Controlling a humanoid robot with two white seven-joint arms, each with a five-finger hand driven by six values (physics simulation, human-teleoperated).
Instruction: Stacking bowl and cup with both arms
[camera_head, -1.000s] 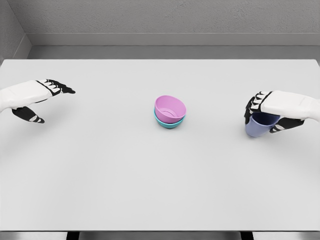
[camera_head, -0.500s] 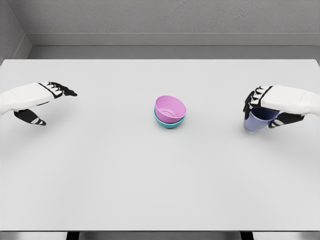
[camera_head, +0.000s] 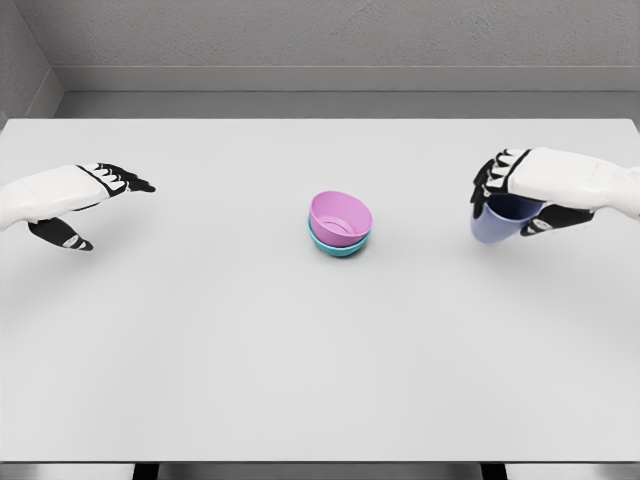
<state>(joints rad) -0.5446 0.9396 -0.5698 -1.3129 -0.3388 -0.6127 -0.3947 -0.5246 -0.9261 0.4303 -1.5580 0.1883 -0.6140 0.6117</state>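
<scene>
A pink bowl (camera_head: 340, 217) sits nested in a teal bowl (camera_head: 338, 245) at the middle of the white table (camera_head: 300, 350). To the right, my right hand (camera_head: 510, 195) is shut on a lavender-blue cup (camera_head: 492, 225), holding it lifted off the table and tilted slightly. The cup hangs well right of the bowls. At the far left, my left hand (camera_head: 95, 195) hovers over the table with its fingers spread, holding nothing.
The table's far edge faces a grey wall (camera_head: 340, 40). Wide bare tabletop lies between each hand and the bowls, and across the whole near half.
My right hand has lifted the cup and carried it up and to the left, toward the bowls. The left hand has barely shifted.
</scene>
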